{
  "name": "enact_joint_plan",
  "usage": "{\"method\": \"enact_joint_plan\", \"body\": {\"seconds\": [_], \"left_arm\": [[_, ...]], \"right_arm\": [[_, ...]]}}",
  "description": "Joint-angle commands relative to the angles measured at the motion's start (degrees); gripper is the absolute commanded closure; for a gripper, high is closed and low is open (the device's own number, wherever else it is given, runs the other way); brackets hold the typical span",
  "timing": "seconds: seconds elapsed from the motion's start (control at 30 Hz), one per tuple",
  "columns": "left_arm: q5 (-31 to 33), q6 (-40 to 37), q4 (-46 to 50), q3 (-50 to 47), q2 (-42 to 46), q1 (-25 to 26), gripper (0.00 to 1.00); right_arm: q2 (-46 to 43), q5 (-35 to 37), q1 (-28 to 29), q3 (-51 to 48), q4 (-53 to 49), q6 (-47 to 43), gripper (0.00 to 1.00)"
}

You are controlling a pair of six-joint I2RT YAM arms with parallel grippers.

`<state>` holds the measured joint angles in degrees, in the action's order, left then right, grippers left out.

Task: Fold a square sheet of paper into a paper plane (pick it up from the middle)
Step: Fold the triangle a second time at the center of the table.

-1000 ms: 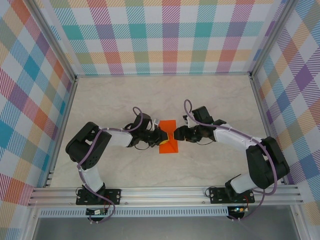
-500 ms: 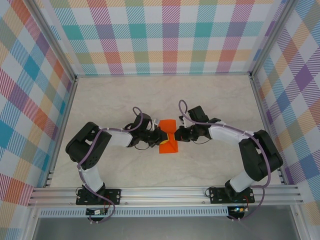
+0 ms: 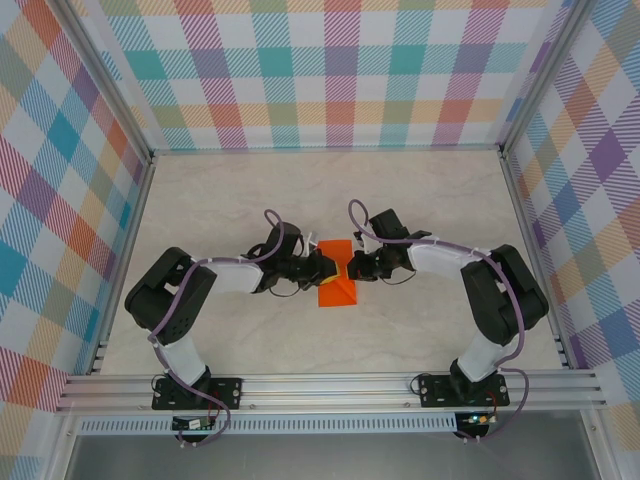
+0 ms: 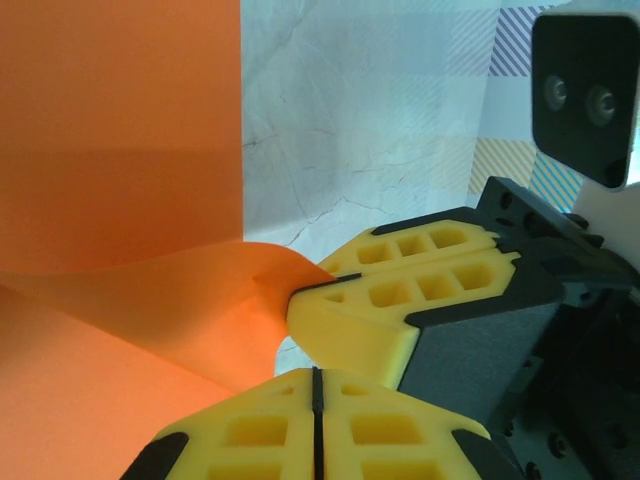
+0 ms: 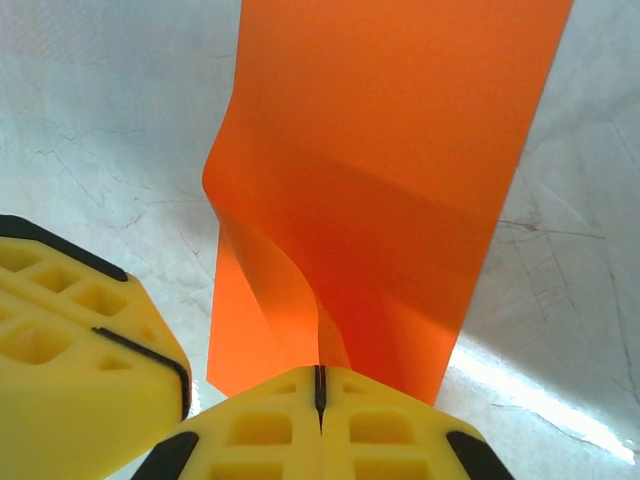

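Note:
The square sheet of paper [image 3: 337, 290] is bright orange and lies mid-table, its middle raised into a ridge. My right gripper [image 3: 352, 268] is at its right edge and my left gripper [image 3: 322, 268] at its left edge, tips almost meeting. In the right wrist view the right gripper [image 5: 320, 372] is shut on a raised fold of the paper [image 5: 400, 150], and the left fingers [image 5: 80, 340] sit close by at lower left. In the left wrist view the left gripper [image 4: 313, 372] is shut with no paper visible in its seam; the paper [image 4: 120, 150] lies to its left.
The pale marble-patterned table [image 3: 250, 200] is walled by checked panels on three sides. An aluminium rail [image 3: 330, 385] carrying both arm bases runs along the near edge. Both arms reach inward toward the centre.
My right gripper has moved left onto the paper's edge and closed on it. The left gripper has stayed shut in nearly the same place. The paper has shifted slightly.

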<state>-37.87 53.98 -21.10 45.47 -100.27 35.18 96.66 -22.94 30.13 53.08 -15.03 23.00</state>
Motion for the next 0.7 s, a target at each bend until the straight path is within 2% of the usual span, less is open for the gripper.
{"method": "enact_joint_plan", "body": {"seconds": [0.0, 0.07, 0.2, 0.3, 0.43, 0.67], "left_arm": [[0.7, -1.12, 0.53, 2.92, -1.72, 0.57, 0.92], [0.61, -1.09, 0.9, 3.87, -2.77, 0.85, 0.92], [1.23, -1.72, 2.77, 5.57, -4.05, 1.28, 0.93], [2.42, -2.89, 5.3, 6.17, -4.01, 1.3, 0.94], [2.78, -3.18, 5.72, 5.74, -3.97, 1.3, 0.94], [2.97, -3.26, 5.63, 5.15, -4.23, 1.3, 0.95]], "right_arm": [[0.98, 0.53, 0.19, 1.58, -0.99, -1.56, 0.94], [1.24, 0.57, 0.14, 1.59, -1.21, -1.43, 0.91], [0.81, 1.02, -0.01, 1.76, -1.62, -1.34, 0.78], [-0.11, 0.65, -0.16, 1.68, -1.65, -1.56, 0.73], [-0.8, -0.07, -0.39, 1.59, -1.6, -1.74, 0.72], [-0.43, -5.77, -0.6, 0.93, 0.29, -1.44, 0.73]]}}
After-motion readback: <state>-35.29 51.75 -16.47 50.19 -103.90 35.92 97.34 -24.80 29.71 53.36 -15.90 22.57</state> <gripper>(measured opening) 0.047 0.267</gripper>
